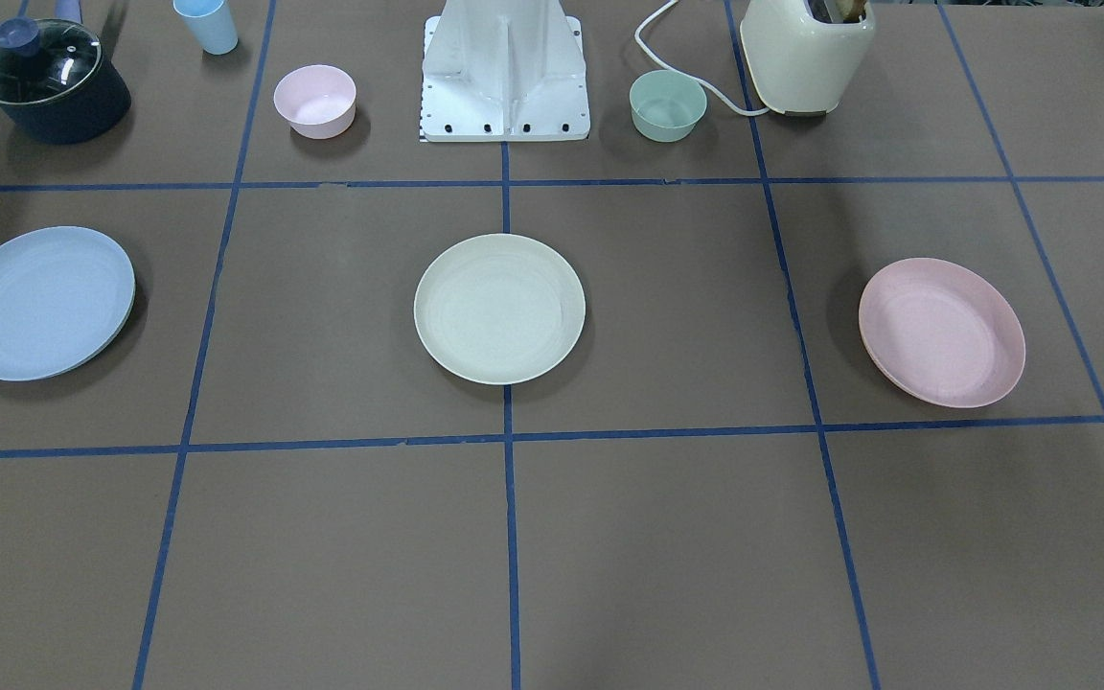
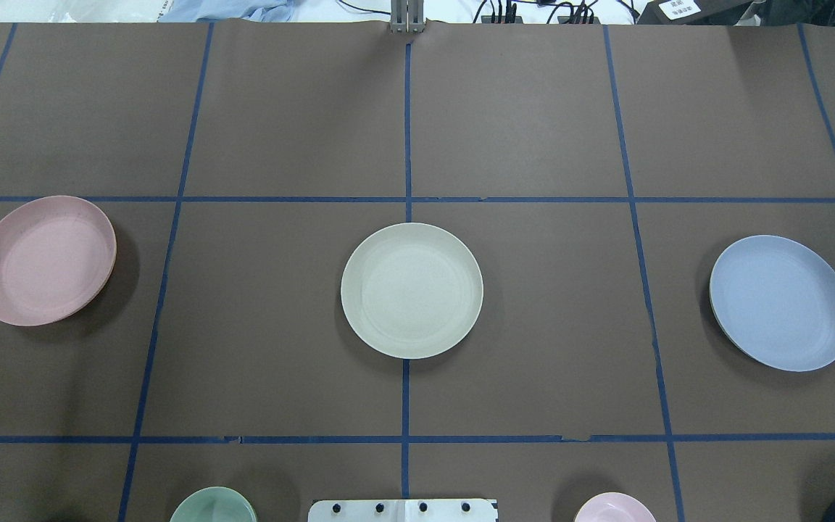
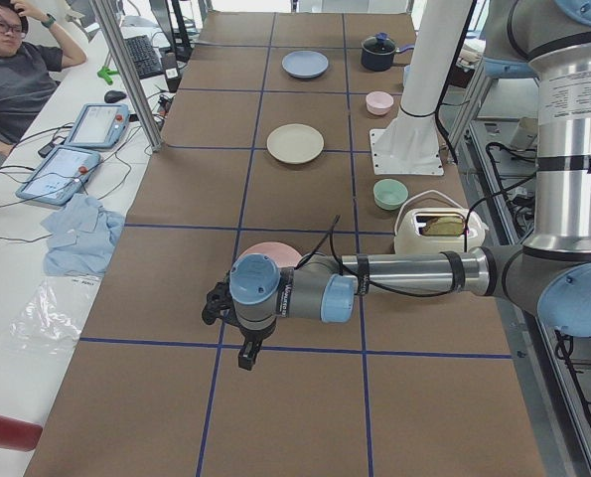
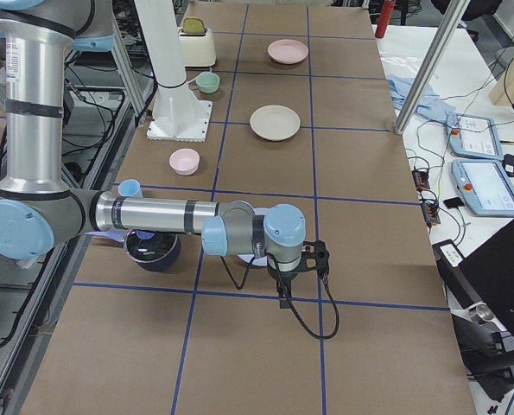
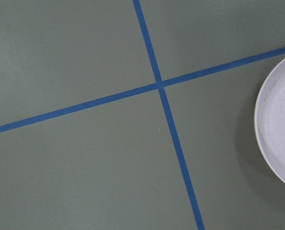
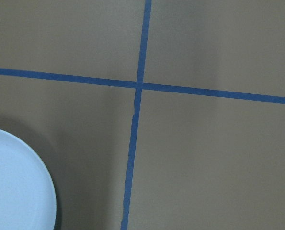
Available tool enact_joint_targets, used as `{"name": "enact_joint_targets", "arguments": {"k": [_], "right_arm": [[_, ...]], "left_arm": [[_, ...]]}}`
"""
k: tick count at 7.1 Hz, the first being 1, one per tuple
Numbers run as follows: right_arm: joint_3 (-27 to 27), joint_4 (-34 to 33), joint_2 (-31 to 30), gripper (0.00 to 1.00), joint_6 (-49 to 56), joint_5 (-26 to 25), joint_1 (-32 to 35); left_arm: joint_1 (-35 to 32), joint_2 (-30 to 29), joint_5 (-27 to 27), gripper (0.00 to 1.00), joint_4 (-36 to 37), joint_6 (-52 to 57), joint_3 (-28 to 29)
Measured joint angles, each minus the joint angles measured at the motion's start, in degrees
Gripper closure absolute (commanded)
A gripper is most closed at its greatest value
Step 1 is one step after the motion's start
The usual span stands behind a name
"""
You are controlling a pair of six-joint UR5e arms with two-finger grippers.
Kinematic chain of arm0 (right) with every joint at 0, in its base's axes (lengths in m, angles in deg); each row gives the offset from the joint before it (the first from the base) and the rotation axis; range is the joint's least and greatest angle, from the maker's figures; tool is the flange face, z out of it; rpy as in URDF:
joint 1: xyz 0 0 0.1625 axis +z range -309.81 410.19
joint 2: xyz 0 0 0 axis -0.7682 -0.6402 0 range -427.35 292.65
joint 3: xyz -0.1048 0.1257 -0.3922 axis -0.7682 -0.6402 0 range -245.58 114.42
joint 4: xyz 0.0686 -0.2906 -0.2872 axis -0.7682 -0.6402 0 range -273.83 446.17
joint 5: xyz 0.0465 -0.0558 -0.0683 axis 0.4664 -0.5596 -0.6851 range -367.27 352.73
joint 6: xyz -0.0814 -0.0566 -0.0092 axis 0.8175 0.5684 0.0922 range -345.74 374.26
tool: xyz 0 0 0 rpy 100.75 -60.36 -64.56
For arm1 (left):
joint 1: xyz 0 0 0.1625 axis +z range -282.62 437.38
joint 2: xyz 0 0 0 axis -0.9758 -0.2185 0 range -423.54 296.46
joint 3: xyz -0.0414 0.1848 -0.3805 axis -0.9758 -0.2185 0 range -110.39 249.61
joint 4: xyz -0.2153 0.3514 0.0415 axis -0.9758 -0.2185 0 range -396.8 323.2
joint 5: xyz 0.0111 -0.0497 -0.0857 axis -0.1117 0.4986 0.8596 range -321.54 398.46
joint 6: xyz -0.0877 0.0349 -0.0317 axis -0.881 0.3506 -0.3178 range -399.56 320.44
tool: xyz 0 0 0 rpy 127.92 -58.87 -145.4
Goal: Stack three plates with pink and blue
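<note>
The pink plate, cream plate and blue plate lay well apart, unstacked, while the left gripper and right gripper hung nearby, their spread impossible to tell.

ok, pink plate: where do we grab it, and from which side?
By the rim, from above, with one finger inside the lip and one outside. The pink plate lies flat, right side up, so only its raised edge offers a pinch. Probably best to take the outer edge, away from the cream plate, where the left arm hangs.
</note>
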Motion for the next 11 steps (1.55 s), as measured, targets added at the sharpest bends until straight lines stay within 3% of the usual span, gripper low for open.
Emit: {"name": "enact_joint_targets", "arguments": {"k": [3, 8, 11], "right_arm": [[0.09, 0.02, 0.0, 0.0, -0.01, 0.0, 0.0], [0.38, 0.01, 0.36, 0.0, -0.01, 0.0, 0.0], [0.55, 0.13, 0.61, 0.0, 0.12, -0.15, 0.0]], "left_arm": [[-0.01, 0.0, -0.15, 0.0, -0.85, 0.23, -0.48], [0.16, 1.01, -3.14, 0.0, -19.89, -0.38, 4.14], [0.32, -3.8, -3.25, 0.0, -22.9, -0.55, 4.64]]}}
